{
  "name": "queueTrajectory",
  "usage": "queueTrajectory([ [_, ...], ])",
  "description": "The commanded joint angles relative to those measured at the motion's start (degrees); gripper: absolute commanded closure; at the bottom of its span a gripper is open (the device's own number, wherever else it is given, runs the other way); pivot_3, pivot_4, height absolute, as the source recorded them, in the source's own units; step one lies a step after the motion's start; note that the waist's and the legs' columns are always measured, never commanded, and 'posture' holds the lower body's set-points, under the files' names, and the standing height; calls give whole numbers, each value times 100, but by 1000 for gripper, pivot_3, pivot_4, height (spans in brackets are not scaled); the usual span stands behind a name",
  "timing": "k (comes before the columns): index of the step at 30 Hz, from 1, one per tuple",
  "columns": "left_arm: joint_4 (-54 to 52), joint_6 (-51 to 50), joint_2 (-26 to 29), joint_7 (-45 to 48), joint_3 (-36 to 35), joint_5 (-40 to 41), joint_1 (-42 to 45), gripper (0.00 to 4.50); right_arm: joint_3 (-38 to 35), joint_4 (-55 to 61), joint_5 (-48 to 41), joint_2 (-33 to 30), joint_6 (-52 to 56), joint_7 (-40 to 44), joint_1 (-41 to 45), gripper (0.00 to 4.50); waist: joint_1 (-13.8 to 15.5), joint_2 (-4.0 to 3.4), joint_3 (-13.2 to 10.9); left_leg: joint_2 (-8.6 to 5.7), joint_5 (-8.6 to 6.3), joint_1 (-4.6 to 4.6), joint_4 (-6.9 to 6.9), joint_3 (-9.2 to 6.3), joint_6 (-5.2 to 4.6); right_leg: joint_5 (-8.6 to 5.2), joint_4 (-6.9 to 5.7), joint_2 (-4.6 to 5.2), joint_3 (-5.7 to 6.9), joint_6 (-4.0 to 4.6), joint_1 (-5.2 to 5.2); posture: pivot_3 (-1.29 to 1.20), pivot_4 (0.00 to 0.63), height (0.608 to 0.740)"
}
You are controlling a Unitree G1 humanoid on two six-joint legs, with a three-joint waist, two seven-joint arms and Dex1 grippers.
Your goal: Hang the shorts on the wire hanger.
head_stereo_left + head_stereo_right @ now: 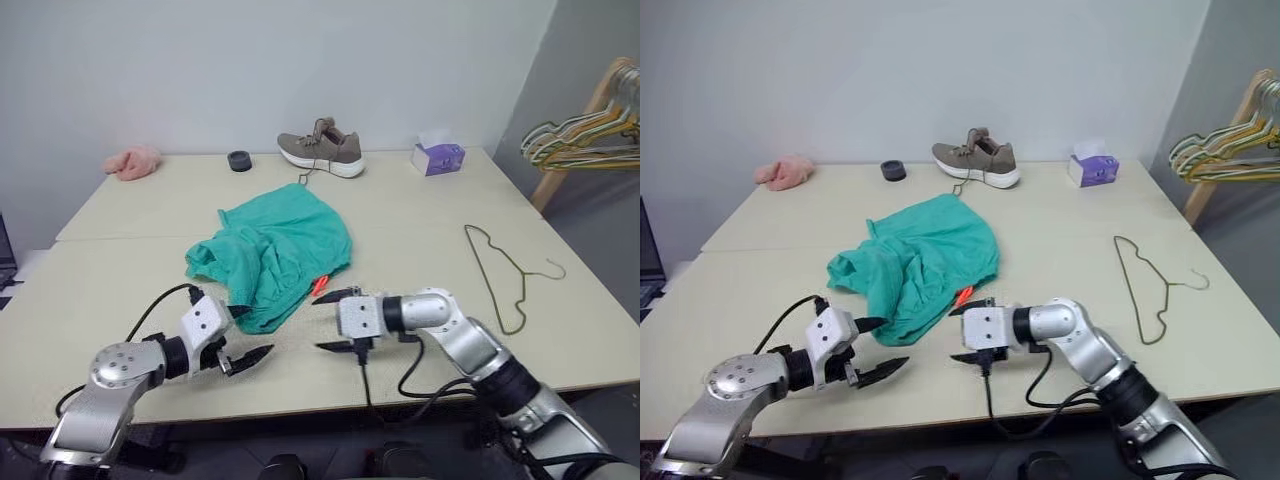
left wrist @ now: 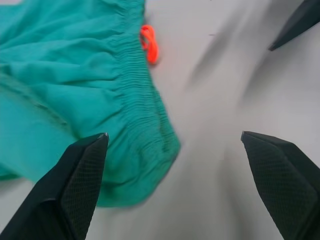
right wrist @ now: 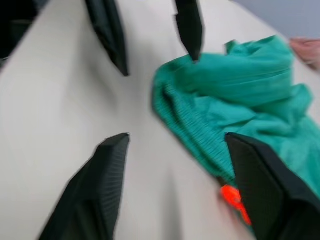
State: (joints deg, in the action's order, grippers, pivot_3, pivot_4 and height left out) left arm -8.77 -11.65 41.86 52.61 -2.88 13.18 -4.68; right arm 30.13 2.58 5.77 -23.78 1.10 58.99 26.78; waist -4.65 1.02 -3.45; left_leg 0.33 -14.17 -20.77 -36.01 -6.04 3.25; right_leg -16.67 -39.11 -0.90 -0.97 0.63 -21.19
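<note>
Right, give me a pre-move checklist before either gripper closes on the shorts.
1. Left gripper open: ok.
2. Right gripper open: ok, nothing between its fingers.
3. Shorts free on the table, waistband edge facing both grippers: ok.
4. Orange tag visible beside the right gripper: ok.
5. Wire hanger lying flat, apart from the shorts: ok.
6. Shorts spread flat for hanging: not ok, they lie crumpled.

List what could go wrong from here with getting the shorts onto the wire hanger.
1. The shorts lie crumpled, so either open gripper could pinch a loose fold rather than the waistband.
2. The left gripper and right gripper face each other closely at the waistband corner and might collide.
3. The wire hanger lies flat and thin, hard to pick up.
</note>
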Motion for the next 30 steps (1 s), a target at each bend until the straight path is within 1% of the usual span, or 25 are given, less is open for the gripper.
queueTrajectory([
  [1, 419, 269, 41, -94, 116, -323, 400, 0, -363, 771, -536, -354, 372, 444, -63, 495, -17, -1, -1, 0, 0, 0, 0, -1, 0, 0, 0, 0, 2, 0, 0, -117, 0, 740],
  [6, 1023, 457, 13, -8, 487, -681, 769, 0, -643, 1415, -779, -693, 834, 415, -255, 495, -96, -7, -4, 5, 0, 2, 4, 0, 0, 0, -1, -5, 2, 0, -3, -141, 0, 740],
  [11, 1419, 566, -109, 135, 974, -967, 1043, 0, -816, 1839, -836, -797, 1191, 194, -358, 495, -159, -17, 2, 3, 0, 0, 2, 0, 0, -1, 1, -4, 2, 0, -1, -170, 0, 740],
  [14, 1654, 659, -122, 148, 1068, -1067, 1149, 606, -887, 1951, -827, -820, 1292, 89, -369, 453, -173, -31, 18, -3, 0, 6, 0, 2, 0, 1, 3, -1, -1, -4, 8, -178, 0, 740],
  [20, 1606, 525, -165, 251, 1104, -959, 1193, 2458, -1132, 2065, -889, -931, 1424, -58, -401, 453, -199, -51, 34, -27, 1, 12, -3, 1, -1, 6, 3, 0, -1, -13, 11, -188, 0, 740],
  [22, 1389, 271, -250, 316, 1110, -803, 1202, 3035, -1255, 2106, -920, -1002, 1476, -92, -439, 453, -212, -55, 37, -42, 1, 12, -3, -6, -1, 6, 1, 0, 1, -13, 11, -191, 0, 740],
  [26, 939, -443, -715, 232, 1172, -483, 1493, 4253, -1490, 2223, -1003, -1266, 1578, -77, -580, 453, -205, -59, 39, -53, 1, 6, -3, -8, -1, 5, 4, 5, 1, -14, 12, -201, 0, 740],
  [27, 851, -621, -876, 230, 1252, -431, 1607, 4467, -1540, 2257, -1013, -1383, 1577, -44, -638, 453, -207, -57, 38, -60, 1, 3, -5, -8, -1, 4, 6, 6, 1, -15, 12, -208, 0, 740],
  [30, 734, -972, -1229, 200, 1406, -389, 1864, 4467, -1611, 2323, -1028, -1624, 1576, 6, -744, 453, -237, -46, 39, -68, 1, -6, -10, 1, -1, 4, 13, 9, -8, -35, 11, -222, 0, 740],
])
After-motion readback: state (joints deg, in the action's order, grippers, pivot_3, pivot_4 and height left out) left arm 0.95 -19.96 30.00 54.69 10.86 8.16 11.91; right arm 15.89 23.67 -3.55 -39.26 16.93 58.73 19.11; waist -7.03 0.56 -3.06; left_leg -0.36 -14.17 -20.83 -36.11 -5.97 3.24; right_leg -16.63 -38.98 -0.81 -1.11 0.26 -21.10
